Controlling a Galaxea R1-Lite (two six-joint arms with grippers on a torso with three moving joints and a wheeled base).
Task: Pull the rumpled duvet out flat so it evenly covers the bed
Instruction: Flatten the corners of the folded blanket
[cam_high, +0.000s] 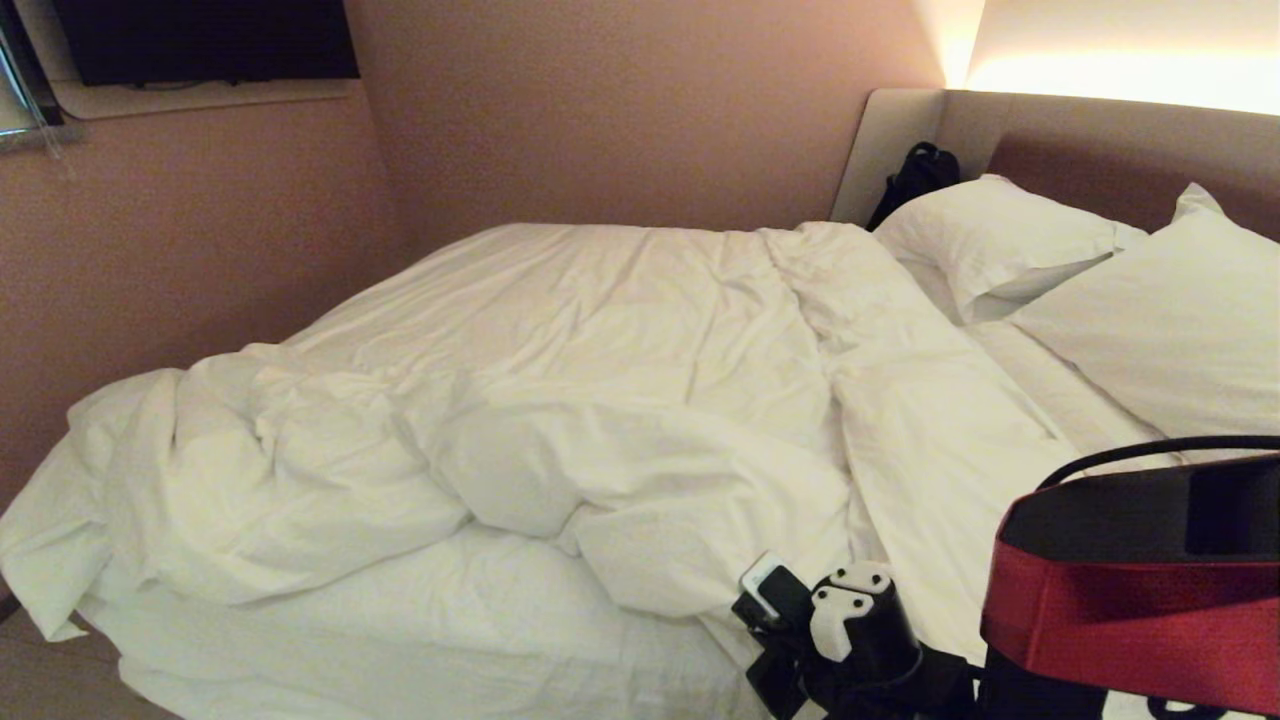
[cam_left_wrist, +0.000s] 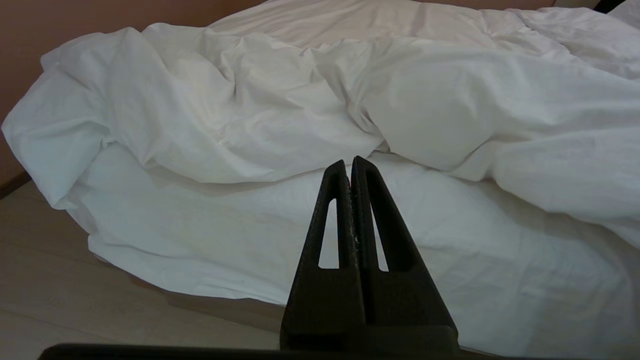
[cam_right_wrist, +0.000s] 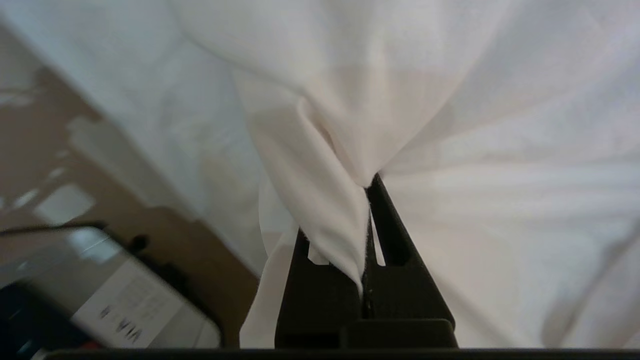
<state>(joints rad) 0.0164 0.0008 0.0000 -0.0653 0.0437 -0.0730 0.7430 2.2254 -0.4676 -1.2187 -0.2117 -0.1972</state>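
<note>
Duvet (cam_high: 560, 400) fabric is lying white and creased across the bed (cam_high: 420, 650), bunching in puffy folds toward the foot-end corner and near side edge, leaving bare sheet along that edge. Writing on a white label in the right wrist view is too blurred to read. Right gripper (cam_right_wrist: 367, 200) is pinching a duvet fold tightly at the near edge. Left gripper (cam_left_wrist: 350, 167) is hanging closed and empty beside the bed.

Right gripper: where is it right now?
Head view: the right gripper is low at the bed's near edge, right of centre, by the robot's red-and-black arm. Right wrist view shows it shut on a fold of the duvet.
</note>
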